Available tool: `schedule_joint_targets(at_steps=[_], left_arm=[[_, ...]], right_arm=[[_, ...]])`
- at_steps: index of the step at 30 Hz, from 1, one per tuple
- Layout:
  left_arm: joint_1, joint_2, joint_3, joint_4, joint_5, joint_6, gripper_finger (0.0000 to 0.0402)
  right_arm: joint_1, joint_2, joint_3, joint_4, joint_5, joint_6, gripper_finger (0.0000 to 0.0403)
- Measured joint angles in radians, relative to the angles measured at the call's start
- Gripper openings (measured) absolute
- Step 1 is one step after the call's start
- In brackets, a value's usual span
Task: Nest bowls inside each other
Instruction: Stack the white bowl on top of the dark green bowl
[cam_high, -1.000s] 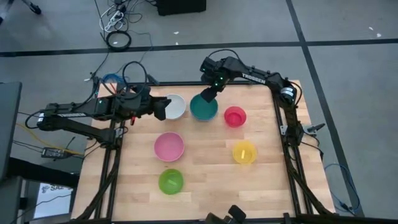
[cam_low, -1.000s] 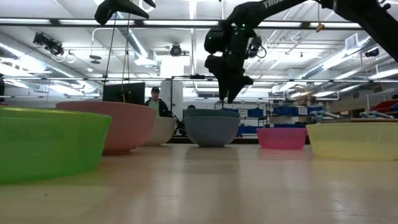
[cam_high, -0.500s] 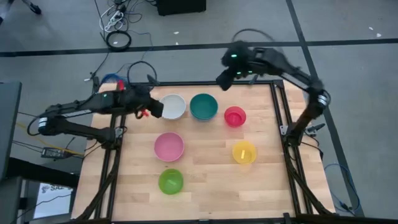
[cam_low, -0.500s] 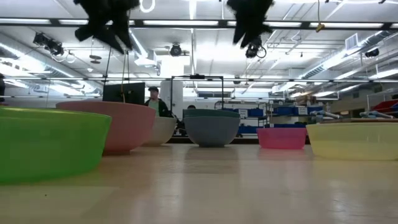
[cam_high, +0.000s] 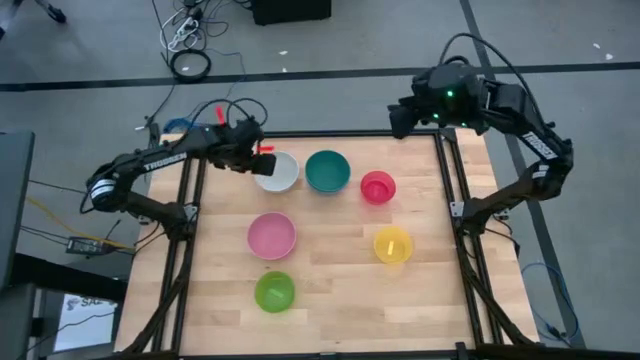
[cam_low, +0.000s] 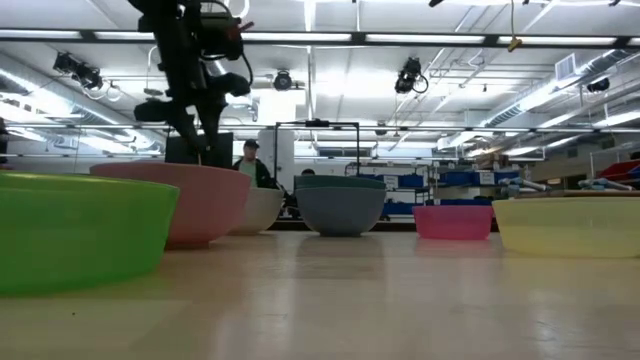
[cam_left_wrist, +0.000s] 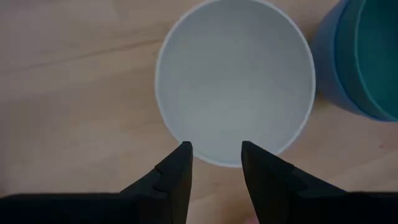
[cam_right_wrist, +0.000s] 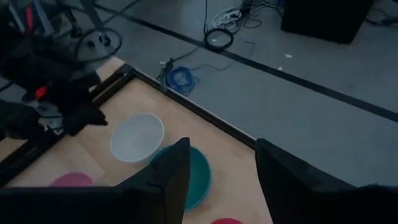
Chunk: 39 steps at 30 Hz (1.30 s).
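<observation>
Six bowls stand apart on the wooden table: white (cam_high: 279, 172), teal (cam_high: 327, 171), red (cam_high: 377, 187), pink (cam_high: 271, 236), yellow (cam_high: 392, 245) and lime green (cam_high: 274, 292). In the left wrist view the teal bowl (cam_left_wrist: 373, 56) shows a blue wall (cam_left_wrist: 328, 59) around it. My left gripper (cam_high: 262, 160) is open and points down over the white bowl's (cam_left_wrist: 235, 81) left rim, its fingertips (cam_left_wrist: 185, 150) well above the rim. My right gripper (cam_high: 400, 116) is open and high above the table's far right corner, with nothing in it (cam_right_wrist: 219, 158).
Bare wood lies along the table's near edge and at its right. The table's black frame (cam_high: 445, 170) runs along both sides. Cables lie on the floor beyond the far edge (cam_high: 190, 65). A person (cam_low: 250, 160) is in the room behind.
My right gripper has risen from over the teal bowl and swung away past the table's far edge toward the right, staying open. My left gripper has come down, tipped to point downward and moved over the white bowl's left rim. No bowl has moved.
</observation>
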Motion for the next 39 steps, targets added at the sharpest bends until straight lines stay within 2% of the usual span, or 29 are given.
schedule_joint_targets(at_steps=[8, 13, 22, 28, 30, 35, 39], left_arm=[[0.116, 0.041, -0.003, -0.011, 0.026, 0.063, 0.0148], [0.135, 0.113, -0.003, -0.001, 0.035, 0.103, 0.0148], [0.138, 0.239, -0.003, 0.036, 0.054, 0.137, 0.0148], [0.138, 0.306, -0.003, 0.133, 0.046, 0.184, 0.0144], [0.140, 0.331, -0.003, 0.131, 0.068, 0.185, 0.0125], [0.146, 0.358, -0.003, 0.138, 0.100, 0.249, 0.0019], [0.158, 0.358, 0.005, 0.133, 0.113, 0.268, 0.0007]], right_arm=[[0.036, 0.051, 0.000, -0.020, -0.040, 0.003, 0.0169], [0.061, 0.092, 0.000, -0.014, -0.079, -0.010, 0.0169], [0.089, 0.112, 0.000, -0.012, -0.081, -0.012, 0.0169], [0.090, 0.107, 0.000, -0.011, -0.081, -0.012, 0.0169], [0.090, 0.107, 0.000, -0.012, -0.080, -0.012, 0.0168], [0.090, 0.107, 0.000, -0.013, -0.080, -0.011, 0.0168], [0.089, 0.107, 0.000, -0.014, -0.079, -0.011, 0.0168]])
